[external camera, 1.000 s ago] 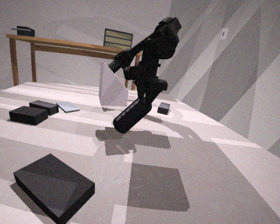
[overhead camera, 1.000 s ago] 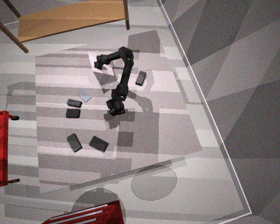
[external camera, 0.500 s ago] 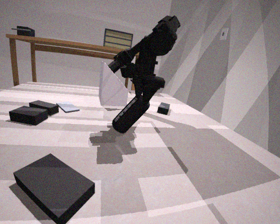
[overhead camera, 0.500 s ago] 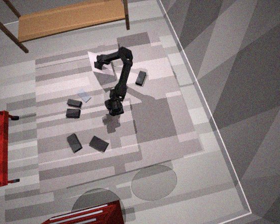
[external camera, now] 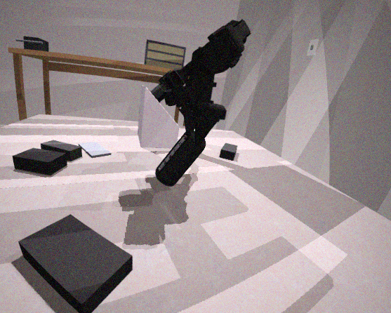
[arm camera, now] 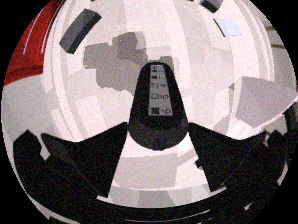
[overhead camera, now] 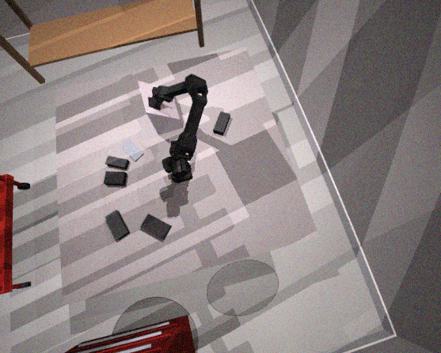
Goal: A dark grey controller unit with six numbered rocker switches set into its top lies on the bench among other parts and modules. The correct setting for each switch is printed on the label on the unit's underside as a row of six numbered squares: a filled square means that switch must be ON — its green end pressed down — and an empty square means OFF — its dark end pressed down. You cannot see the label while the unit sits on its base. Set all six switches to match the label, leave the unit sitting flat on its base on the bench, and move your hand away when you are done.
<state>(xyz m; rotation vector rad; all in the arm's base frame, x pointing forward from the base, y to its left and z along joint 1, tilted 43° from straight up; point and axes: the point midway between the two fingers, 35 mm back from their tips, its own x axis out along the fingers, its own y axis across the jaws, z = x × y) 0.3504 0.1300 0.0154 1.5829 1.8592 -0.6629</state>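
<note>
Dark controller unit [external camera: 179, 162] [arm camera: 158, 134], gripped aloft, tilted, between well-parted fingers of the gripper [external camera: 195, 138] [arm camera: 158, 125]; label [arm camera: 160, 91] exposed; dark block [external camera: 76, 257] [overhead camera: 156, 227] left lying below.

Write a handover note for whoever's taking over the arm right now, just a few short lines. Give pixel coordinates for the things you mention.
End effector [arm camera: 158, 125]: closed on the controller unit [external camera: 180, 159] [arm camera: 158, 134], holding it tilted above the bench [external camera: 267, 224].
Label [arm camera: 160, 92]: facing the wrist camera; square nearest the camera is filled, the next two look empty, farther ones too small to be sure.
Done: unit lifted, label exposed.
Left: confirm all six squares, set the unit flat on its base, match the switches, move clear. Switch positions aren't visible.
</note>
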